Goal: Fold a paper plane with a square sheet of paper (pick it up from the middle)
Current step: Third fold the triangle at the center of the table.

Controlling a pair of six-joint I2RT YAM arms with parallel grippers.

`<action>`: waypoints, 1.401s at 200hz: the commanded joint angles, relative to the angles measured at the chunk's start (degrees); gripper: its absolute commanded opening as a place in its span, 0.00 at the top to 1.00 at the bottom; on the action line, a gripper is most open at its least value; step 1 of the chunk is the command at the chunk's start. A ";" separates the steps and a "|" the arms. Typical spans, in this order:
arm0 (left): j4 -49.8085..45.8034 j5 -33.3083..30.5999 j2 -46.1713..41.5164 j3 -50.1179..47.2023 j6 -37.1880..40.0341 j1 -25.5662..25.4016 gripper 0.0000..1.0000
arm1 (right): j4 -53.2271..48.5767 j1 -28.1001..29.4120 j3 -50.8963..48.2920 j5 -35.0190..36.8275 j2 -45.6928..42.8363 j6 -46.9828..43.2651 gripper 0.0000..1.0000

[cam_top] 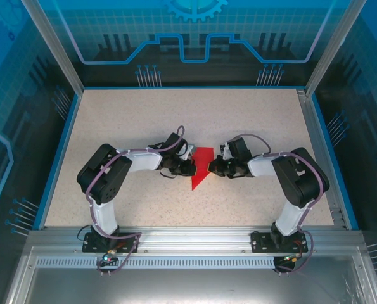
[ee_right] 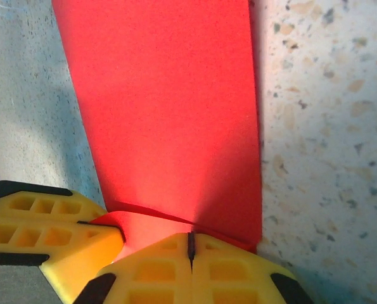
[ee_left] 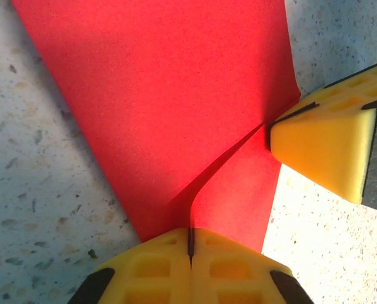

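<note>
While the folded red sheet of paper point(cam_top: 203, 161) lies mid-frame on the speckled table point(cam_top: 251, 120), the left gripper point(cam_top: 191, 168) and right gripper point(cam_top: 213, 166) flank it, each clenched tight on a raised fold.

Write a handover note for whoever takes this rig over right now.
Left end effector: shut, tips at one edge of the paper; whether it pinches the sheet is unclear.
Right end effector: shut, tips at the opposite edge; same doubt.
Paper: lies in the middle of the table between the two arms, point toward the bases.
Done: folded into a tapering shape, one flap showing.
Left: probably more folds to narrow it into a plane.
</note>
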 commanded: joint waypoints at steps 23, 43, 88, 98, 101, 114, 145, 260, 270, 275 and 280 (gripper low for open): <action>-4.55 -0.05 1.74 0.24 2.03 0.41 1.00 | -6.90 -0.54 0.65 2.97 -1.99 -1.67 1.00; -4.64 -0.05 1.75 0.33 2.01 0.39 1.00 | -8.66 -0.72 2.11 1.26 -5.57 -2.38 1.00; -4.77 0.04 1.92 0.78 1.89 0.39 1.00 | -8.40 -1.31 4.36 -0.11 -4.44 -2.49 1.00; -4.89 0.04 1.84 0.77 1.90 0.33 1.00 | -7.61 -1.40 4.36 -0.24 -3.06 -2.49 1.00; -4.90 0.04 1.83 0.72 1.90 0.40 1.00 | -7.50 -1.40 4.42 -0.13 -2.62 -2.55 1.00; -4.83 0.01 1.75 0.77 1.90 0.40 1.00 | -7.36 -1.68 4.23 0.99 -1.19 -2.97 1.00; -4.93 -0.12 1.35 0.35 1.90 0.36 1.00 | -7.31 -2.57 3.03 2.44 2.28 -3.47 1.00; -5.10 -0.05 1.83 0.77 2.00 0.38 1.00 | -6.42 -4.50 5.19 -3.41 0.52 -1.98 1.00; -4.95 -0.05 1.87 0.69 2.01 0.40 1.00 | -5.86 -4.48 5.17 -3.67 1.85 -1.68 1.00; -4.99 -0.05 1.87 0.75 2.07 0.35 1.00 | -5.82 -4.42 5.17 -3.65 2.65 -1.50 1.00; -5.07 -0.03 1.92 0.77 2.06 0.41 1.00 | -5.76 -4.38 5.02 -3.63 3.21 -1.48 1.00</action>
